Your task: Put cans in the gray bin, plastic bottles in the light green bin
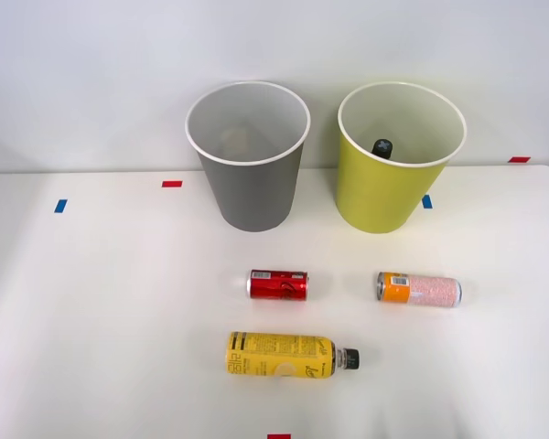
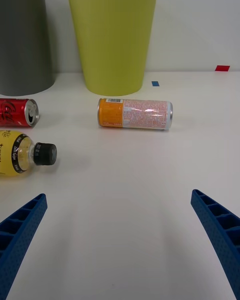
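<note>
A: Front view: red can, slim can and yellow-label bottle are lying on the bench; 1 cap is showing inside the light green bin

B: Wrist view: the claw is hanging open, facing the slim can; I'd grip across its middle, then carry it to the gray bin

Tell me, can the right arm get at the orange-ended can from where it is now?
Probably yes. The right pincer is open, the orange-ended can lies on its side ahead of it, and bare table lies between; the yellow-label bottle sits off to one side.
</note>
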{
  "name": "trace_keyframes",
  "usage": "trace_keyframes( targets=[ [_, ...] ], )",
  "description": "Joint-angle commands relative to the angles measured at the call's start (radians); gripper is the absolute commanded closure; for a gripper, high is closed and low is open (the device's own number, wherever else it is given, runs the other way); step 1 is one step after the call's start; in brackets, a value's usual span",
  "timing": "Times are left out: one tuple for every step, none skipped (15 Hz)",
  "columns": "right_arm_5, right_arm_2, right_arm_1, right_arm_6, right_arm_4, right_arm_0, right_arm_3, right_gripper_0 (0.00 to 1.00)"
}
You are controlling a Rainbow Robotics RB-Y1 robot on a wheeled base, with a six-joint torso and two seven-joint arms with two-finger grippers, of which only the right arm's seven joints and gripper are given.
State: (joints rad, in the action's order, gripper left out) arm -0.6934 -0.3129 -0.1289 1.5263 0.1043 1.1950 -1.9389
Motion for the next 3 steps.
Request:
trace_keyframes(
  targets=[
    [0.000,0.000,0.000,0.000,0.000,0.000,0.000,0.00],
    [0.000,0.000,0.000,0.000,0.000,0.000,0.000,0.00],
    [0.000,0.000,0.000,0.000,0.000,0.000,0.000,0.00]
  ],
)
